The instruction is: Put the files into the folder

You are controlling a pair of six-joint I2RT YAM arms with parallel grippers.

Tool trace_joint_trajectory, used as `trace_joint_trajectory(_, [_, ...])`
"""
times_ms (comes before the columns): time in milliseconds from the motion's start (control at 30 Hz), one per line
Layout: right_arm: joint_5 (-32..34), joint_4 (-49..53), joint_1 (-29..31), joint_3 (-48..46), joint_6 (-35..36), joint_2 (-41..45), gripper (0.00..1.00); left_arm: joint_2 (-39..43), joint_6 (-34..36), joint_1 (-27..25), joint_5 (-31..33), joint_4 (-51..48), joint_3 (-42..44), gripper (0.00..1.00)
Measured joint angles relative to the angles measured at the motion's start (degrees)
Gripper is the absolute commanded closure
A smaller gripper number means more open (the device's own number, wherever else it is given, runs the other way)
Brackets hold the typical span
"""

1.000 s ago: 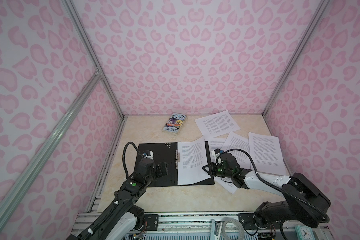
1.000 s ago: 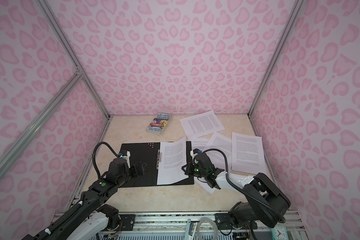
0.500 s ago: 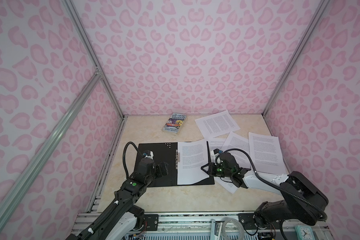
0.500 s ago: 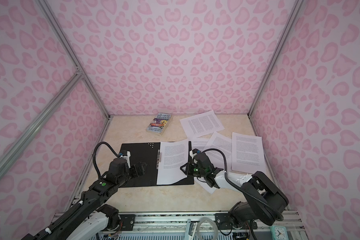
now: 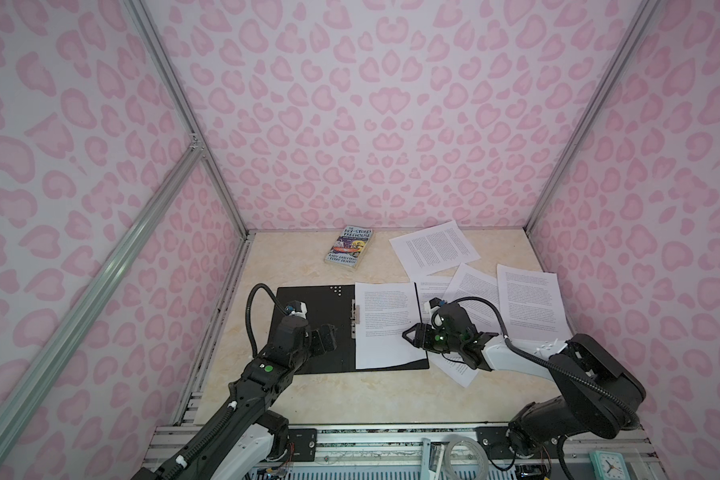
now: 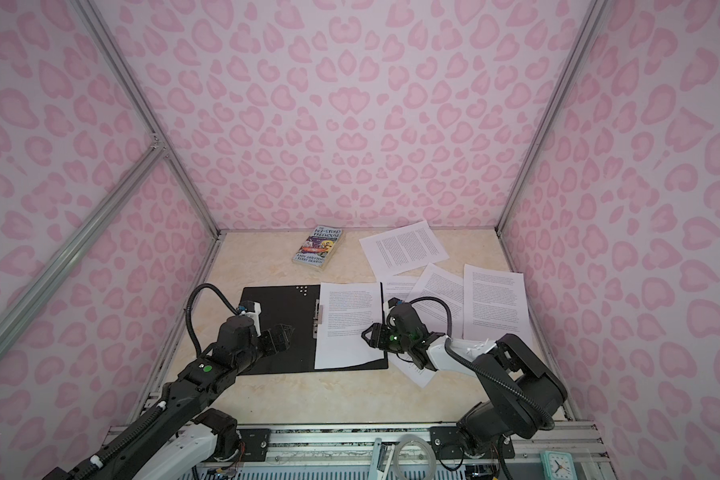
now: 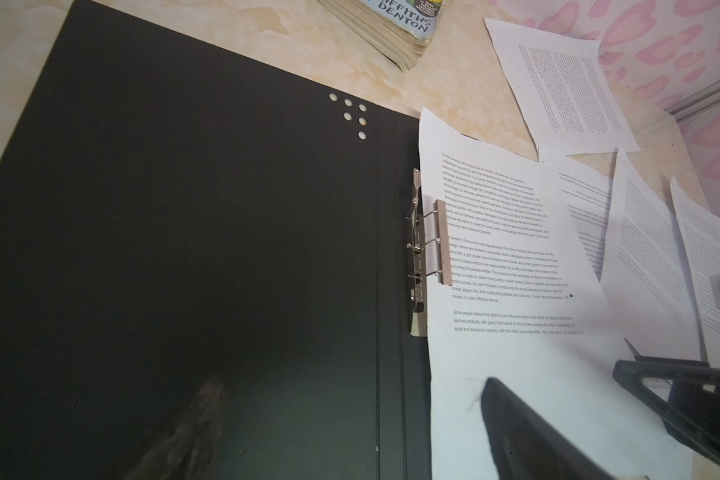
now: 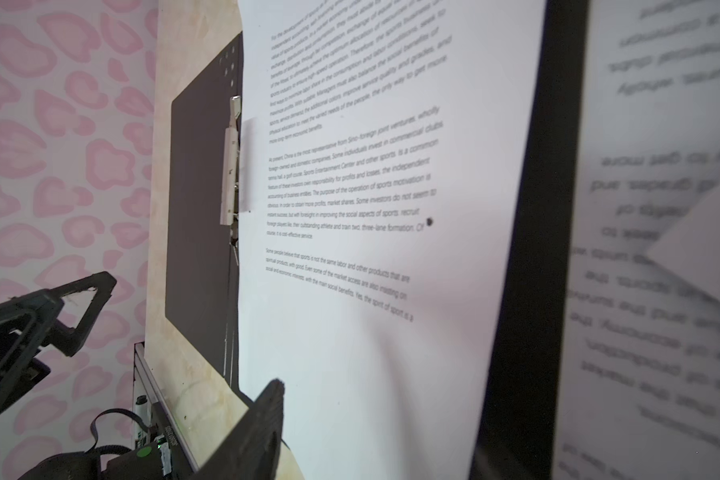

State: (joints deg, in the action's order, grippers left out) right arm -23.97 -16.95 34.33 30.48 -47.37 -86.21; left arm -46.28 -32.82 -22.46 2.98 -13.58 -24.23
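While the left hand (image 5: 332,338) (image 6: 285,336) sits over the near part of the left leaf of a thin, black, open folder (image 5: 308,303) (image 6: 275,305) (image 7: 184,208), its two fingers (image 7: 528,436) stand wide apart with nothing between them. The folder lies flat on the beige marbled desk (image 5: 300,266), left of centre, with its spine running from near to far. A small cluster of punched dots (image 5: 337,289) marks the far edge of the left leaf. A metal spine clip (image 5: 354,318) (image 7: 425,245) sits halfway along the spine.

Beyond the folder, well apart from it, a colourful paperback book (image 5: 349,249) lies flat near the far wall.

One white sheet of printed paper (image 5: 385,332) (image 7: 516,374) (image 8: 371,332) lies flat on the folder's right leaf, its left edge at the clip. A thin black strip of folder shows along its right and near edges.

The right hand (image 5: 412,334) (image 6: 371,334) is turned on its side over the sheet's right edge, towards the near corner. Only one triangular finger shows clearly, but this hand's fingers are apart.

To the right of the folder, the other loose white printed sheets lie scattered on the desk. One is tilted at the far side (image 5: 433,249), two overlap further right (image 5: 528,303), and one lies partly under the right arm (image 5: 458,372).
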Motion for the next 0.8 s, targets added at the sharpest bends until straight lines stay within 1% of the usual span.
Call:
trace_joint_trajectory(133, [-0.07, 0.13, -0.52, 0.37, 0.44, -1.81, 0.40, 0.00, 0.00, 0.00, -0.20, 0.00, 0.00, 0.02])
trace_joint_trajectory(400, [-0.02, 0.15, -0.57, 1.03, 1.31, -2.73, 0.40, 0.13, 0.00, 0.00, -0.61, 0.00, 0.00, 0.02])
trace_joint_trajectory(467, [-0.02, 0.17, -0.52, 1.16, 1.40, -2.78, 0.38, 0.15, 0.00, 0.00, -0.63, 0.00, 0.00, 0.02])
trace_joint_trajectory(533, [0.17, 0.42, -0.52, 1.25, 1.62, -2.73, 0.32, 0.31, 0.00, 0.00, -0.63, -0.02, 0.00, 0.02])
trace_joint_trajectory(633, [1.29, 1.44, -0.59, 1.55, 2.21, -1.86, 0.17, 0.52, 0.00, 0.00, -0.63, -0.02, 0.00, 0.02])
trace_joint_trajectory(700, [1.97, 2.47, -0.98, 1.66, 3.06, -0.85, 0.11, 0.87, -0.02, 0.00, -0.68, -0.02, 0.00, 0.02])
trace_joint_trajectory(767, [3.65, 4.39, -1.79, 1.66, 3.69, 0.72, 0.03, 1.51, -0.15, 0.00, -1.27, -0.02, 0.00, 0.02])
trace_joint_trajectory(800, [4.13, 5.51, -2.29, 1.66, 4.28, 1.53, 0.03, 1.81, -0.17, 0.00, -1.29, 0.00, 0.00, 0.02])
